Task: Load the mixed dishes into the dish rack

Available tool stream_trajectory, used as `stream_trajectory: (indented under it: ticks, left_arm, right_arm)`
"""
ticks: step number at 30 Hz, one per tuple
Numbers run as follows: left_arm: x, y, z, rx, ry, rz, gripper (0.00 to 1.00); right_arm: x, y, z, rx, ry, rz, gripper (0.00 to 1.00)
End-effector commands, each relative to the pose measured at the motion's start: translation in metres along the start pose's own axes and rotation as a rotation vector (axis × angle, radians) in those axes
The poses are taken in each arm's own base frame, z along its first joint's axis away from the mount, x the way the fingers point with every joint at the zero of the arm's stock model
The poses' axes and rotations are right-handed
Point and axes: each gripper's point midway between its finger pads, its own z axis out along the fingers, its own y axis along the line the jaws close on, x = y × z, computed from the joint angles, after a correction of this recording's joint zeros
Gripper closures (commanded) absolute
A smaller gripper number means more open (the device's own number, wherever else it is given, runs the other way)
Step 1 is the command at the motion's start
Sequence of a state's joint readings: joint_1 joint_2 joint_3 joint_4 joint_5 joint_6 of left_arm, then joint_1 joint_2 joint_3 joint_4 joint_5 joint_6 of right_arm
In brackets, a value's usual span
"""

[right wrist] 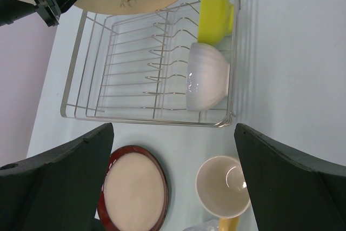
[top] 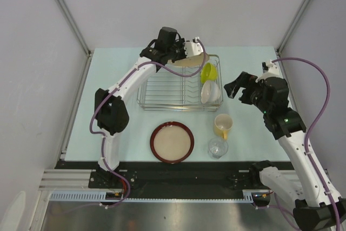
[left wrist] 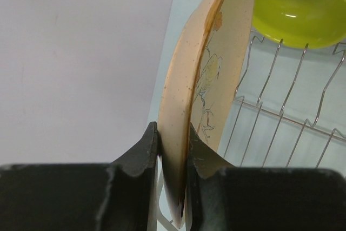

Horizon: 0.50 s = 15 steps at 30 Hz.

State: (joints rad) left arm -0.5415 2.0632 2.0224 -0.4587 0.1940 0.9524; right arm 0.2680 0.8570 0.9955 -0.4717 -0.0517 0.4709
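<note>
My left gripper (top: 190,51) is shut on the rim of the tan leaf-patterned plate (top: 193,59), holding it tilted over the far edge of the silver wire dish rack (top: 162,87). In the left wrist view the plate (left wrist: 203,74) stands edge-on between my fingers (left wrist: 141,150). The lime-green bowl (top: 208,72) and white bowl (top: 210,92) stand on edge in the rack's right end. The dark-red-rimmed plate (top: 172,142), yellow mug (top: 222,125) and clear glass (top: 217,147) sit on the table in front of the rack. My right gripper (top: 233,86) is open and empty, right of the rack.
Grey walls and metal posts enclose the pale table (top: 108,79) on the left, right and back. The rack's left and middle slots (right wrist: 130,63) hold nothing. The arm bases sit along the near edge.
</note>
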Motion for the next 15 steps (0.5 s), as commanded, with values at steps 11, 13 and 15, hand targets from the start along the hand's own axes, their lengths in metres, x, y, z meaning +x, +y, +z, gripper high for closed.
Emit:
stream_trajectory:
  ticks: [11,13,15]
  left_arm:
    - [-0.095,0.058,-0.051,-0.167,-0.237,0.075,1.0]
    - [-0.099,0.057,-0.053,-0.161,-0.248,0.067,1.0]
    - [-0.103,0.055,-0.058,-0.155,-0.257,0.057,1.0]
  right_arm:
    - [-0.001,0.004,0.001,-0.035,-0.012,0.003,0.0]
    - [0.001,0.003,0.002,-0.034,-0.008,0.004,0.0]
    - [0.004,0.002,0.003,-0.034,-0.001,0.006,0.0]
